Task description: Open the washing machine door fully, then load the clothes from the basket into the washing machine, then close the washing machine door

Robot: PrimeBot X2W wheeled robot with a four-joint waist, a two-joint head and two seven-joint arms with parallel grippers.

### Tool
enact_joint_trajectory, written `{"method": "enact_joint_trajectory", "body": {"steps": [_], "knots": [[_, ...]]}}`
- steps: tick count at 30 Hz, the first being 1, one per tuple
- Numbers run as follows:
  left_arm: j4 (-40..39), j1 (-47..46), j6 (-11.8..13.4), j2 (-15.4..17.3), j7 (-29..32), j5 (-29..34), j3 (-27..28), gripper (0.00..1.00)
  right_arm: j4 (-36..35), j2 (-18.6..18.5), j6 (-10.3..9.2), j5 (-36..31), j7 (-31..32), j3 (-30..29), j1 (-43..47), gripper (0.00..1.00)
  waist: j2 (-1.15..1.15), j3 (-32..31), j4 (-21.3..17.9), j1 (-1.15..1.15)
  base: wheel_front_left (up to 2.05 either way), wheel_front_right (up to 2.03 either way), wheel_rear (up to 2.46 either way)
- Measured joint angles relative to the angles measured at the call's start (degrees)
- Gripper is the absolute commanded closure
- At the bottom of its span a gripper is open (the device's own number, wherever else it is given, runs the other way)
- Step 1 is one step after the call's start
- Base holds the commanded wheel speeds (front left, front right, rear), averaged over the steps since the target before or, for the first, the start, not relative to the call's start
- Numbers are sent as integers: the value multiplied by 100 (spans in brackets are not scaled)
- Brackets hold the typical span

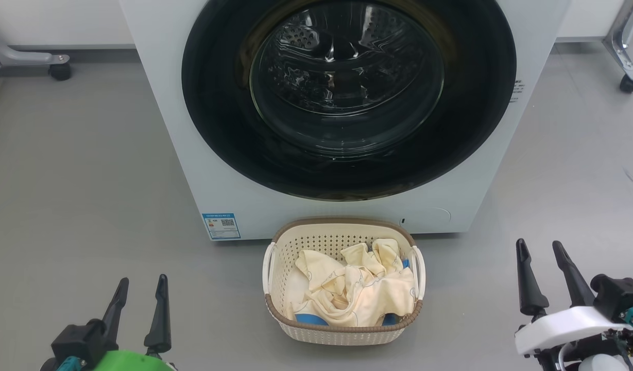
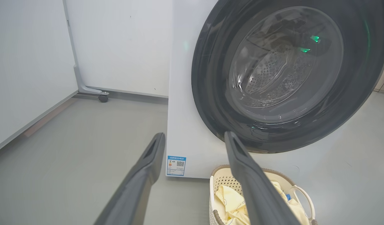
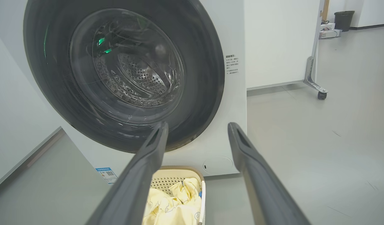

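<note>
The washing machine door (image 1: 347,87) was shut flat against the front of the washing machine (image 1: 167,134), so opening it was the step in hand and nothing had been loaded yet. The basket (image 1: 342,330) stood on the floor (image 1: 79,170) just before the machine's foot, under the door's lower rim, with the clothes (image 1: 355,291) heaped inside it. The left hand (image 1: 142,281) hung low toward the floor's near edge, left of the basket and well apart from it. The right hand (image 1: 539,245) hung likewise on the other side. Both had their fingers spread wide and held nothing.

No handle or catch showed on the glossy black rim, and which side carried the hinge could not be told, so the first care would be to find the recess. Judged from this, one hand should rise to the rim's side edge, hook a finger behind it and pull outward along the door's arc rather than straight back. A pinch on that glossy rim would likely slip. The basket sat close beneath the swing, so the door's lower edge needed watching, and the other hand was best kept out of its path. The door should go right round, leaving the opening free for the clothes.
</note>
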Motion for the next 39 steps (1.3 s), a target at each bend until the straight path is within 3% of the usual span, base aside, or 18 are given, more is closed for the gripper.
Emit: {"method": "enact_joint_trajectory", "body": {"steps": [7,39], "knots": [[-45,1,0,-3,-113,554,-10,0,155,-52,0,-545,-89,-3,131,0,0,-21,3,0,0,0,0],[12,5,-1,-91,-114,560,122,0,298,49,0,-575,-90,-26,182,0,0,1,-1,0,10,10,-21]]}}
